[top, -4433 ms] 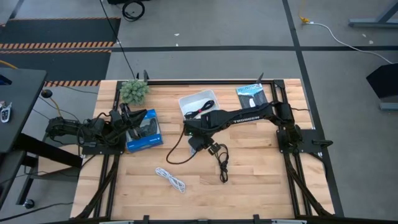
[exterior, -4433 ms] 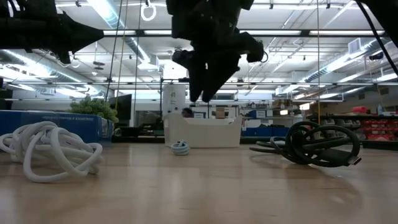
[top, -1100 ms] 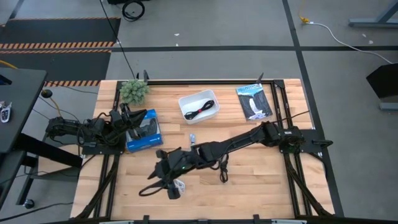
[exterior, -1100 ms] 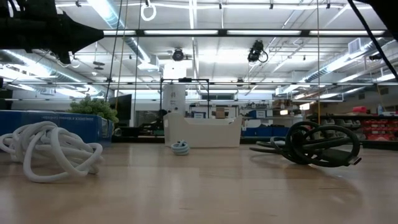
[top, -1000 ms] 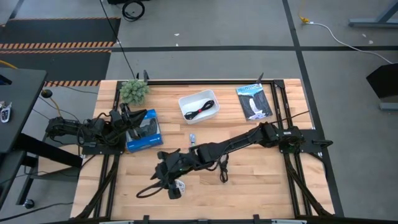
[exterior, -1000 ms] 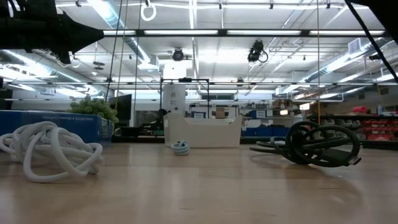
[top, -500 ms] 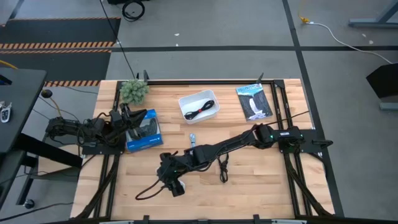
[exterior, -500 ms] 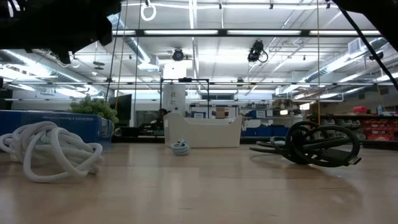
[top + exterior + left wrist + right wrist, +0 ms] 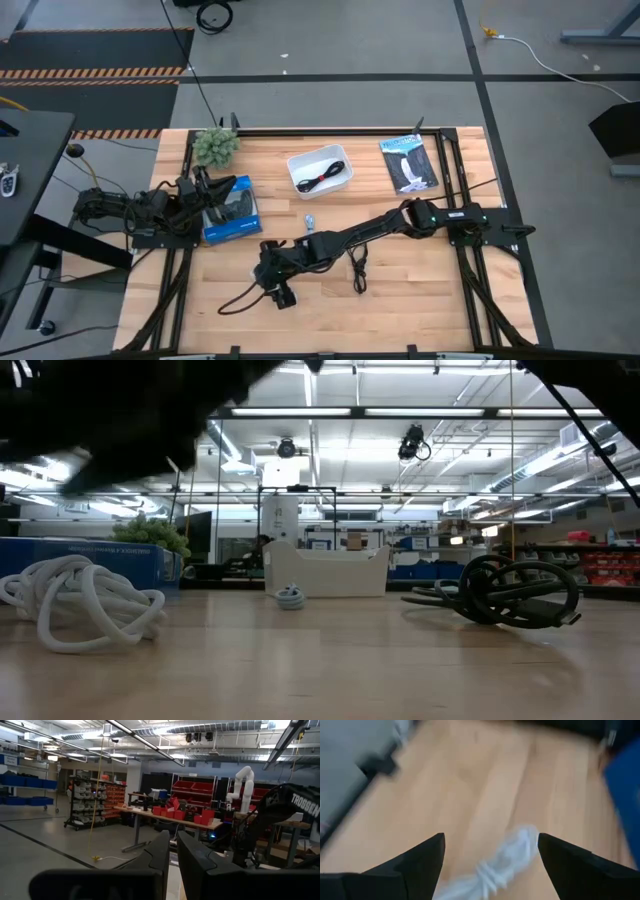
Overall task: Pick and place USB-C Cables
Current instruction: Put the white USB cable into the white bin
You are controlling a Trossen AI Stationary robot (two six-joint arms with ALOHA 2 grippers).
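White cord, high view: the white cable [image 9: 284, 294] lies coiled on the near part of the counter [image 9: 420, 290], almost hidden under the right tool [image 9: 277, 291], which reaches across from the right side.
Other cords, high view: the black cable [image 9: 357, 270] lies loose right of the tool; the black cable with a red band [image 9: 320, 176] sits in the white tray [image 9: 297, 163] at the far side; the pale blue-grey cable [image 9: 310, 221] lies between tray and tool.
Left arm, high view: it waits at the left edge beside the blue box [image 9: 230, 208].
Low view: white cable at near left, black cable at right, tray far behind; a dark blurred arm fills the upper left.
Left wrist view: the left tool [image 9: 172, 851] is clenched, fingers together, facing the room.
Right wrist view: the right tool's fingers [image 9: 425, 860] stand spread wide, the white cable between and just past them.
Advice: I judge the tool should sink straight down, centre the bundle's thick middle, then close so no loop escapes.
Change: 4.4 s ago the right tool hovered near the tray, with a black cord trailing below it; now it is at the white cable, and that cord trails to the near left.
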